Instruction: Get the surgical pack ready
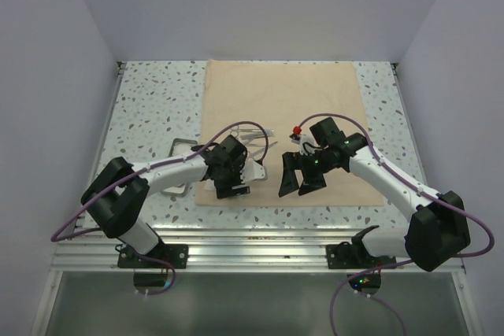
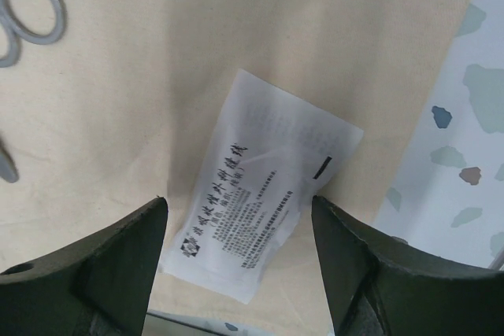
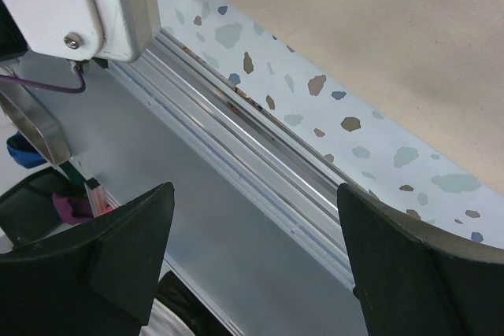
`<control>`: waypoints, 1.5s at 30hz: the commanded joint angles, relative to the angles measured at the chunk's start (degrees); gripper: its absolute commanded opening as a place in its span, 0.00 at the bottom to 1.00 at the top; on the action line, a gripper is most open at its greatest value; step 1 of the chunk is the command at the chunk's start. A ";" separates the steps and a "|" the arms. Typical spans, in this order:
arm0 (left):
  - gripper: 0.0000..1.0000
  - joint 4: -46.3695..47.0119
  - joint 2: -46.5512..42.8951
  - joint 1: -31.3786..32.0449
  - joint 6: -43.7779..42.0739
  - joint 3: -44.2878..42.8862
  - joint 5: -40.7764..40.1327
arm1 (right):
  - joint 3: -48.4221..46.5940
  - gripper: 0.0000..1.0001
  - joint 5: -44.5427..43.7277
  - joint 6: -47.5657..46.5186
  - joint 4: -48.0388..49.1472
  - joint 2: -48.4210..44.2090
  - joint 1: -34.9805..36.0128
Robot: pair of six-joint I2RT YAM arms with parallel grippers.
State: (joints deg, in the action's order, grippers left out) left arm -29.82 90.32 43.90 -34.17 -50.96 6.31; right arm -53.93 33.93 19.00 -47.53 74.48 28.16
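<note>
The beige cloth [image 1: 315, 92] lies flat on the table. Silver scissor-like instruments [image 1: 253, 134] lie on its left part, and their finger rings show in the left wrist view [image 2: 35, 5]. A white printed gauze packet [image 2: 264, 218] lies on the cloth near its front left corner [image 1: 253, 171]. My left gripper [image 1: 228, 185] is open just above the packet, with its fingers [image 2: 118, 265] on either side of it, not touching. My right gripper [image 1: 299, 181] is open and empty above the cloth's front edge [image 3: 254, 188]. The steel tray [image 1: 181, 145] sits left of the cloth, partly hidden by my left arm.
Speckled tabletop [image 1: 150, 108] surrounds the cloth. An aluminium rail [image 3: 260, 143] runs along the table's front edge. White walls close in the back and both sides.
</note>
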 commanded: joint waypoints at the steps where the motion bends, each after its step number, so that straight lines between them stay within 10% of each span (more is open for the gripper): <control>1: 0.77 0.64 -0.15 -0.04 -2.30 -4.41 -2.17 | -0.03 0.88 -0.01 -0.90 0.68 -0.74 -0.04; 12: 0.77 -1.38 2.41 -0.22 -2.04 -4.68 2.39 | -0.12 0.88 -0.01 -1.07 0.42 -0.74 0.05; 15: 1.00 -1.38 0.12 -0.31 -1.25 -3.63 3.45 | -0.12 0.88 -0.01 -1.07 0.51 -0.74 0.05; 45: 0.91 0.38 6.09 -1.54 -2.74 -2.04 2.75 | 0.23 0.88 -0.36 -0.46 0.77 -1.00 -0.04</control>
State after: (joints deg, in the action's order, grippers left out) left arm -31.05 93.76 42.63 -35.77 -53.58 9.74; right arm -53.89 33.87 18.85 -47.51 74.50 28.16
